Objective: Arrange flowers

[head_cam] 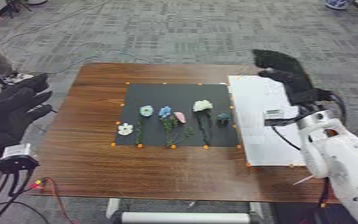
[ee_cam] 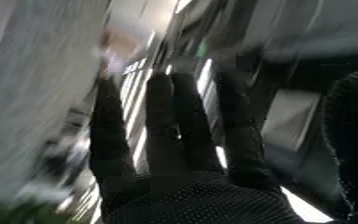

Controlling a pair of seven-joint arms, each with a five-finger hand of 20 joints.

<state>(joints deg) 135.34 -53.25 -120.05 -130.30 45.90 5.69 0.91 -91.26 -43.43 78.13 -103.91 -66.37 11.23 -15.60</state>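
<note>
Right hand (head_cam: 285, 75) open, white flower (head_cam: 203, 105) (long-stemmed) pointing away from robot

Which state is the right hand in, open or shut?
Open: the right hand has its fingers straight, with gaps between them, and nothing is seen in its grasp.

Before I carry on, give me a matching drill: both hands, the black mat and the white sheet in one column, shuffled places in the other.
1. Right hand
2. Black mat
3. Left hand
4. White sheet

A. Off the left side of the table
B. Flat on the table, on its right side
C. Under the flowers
D. By the far end of the white sheet

Pairs: 1-D, 2-C, 3-A, 4-B
</note>
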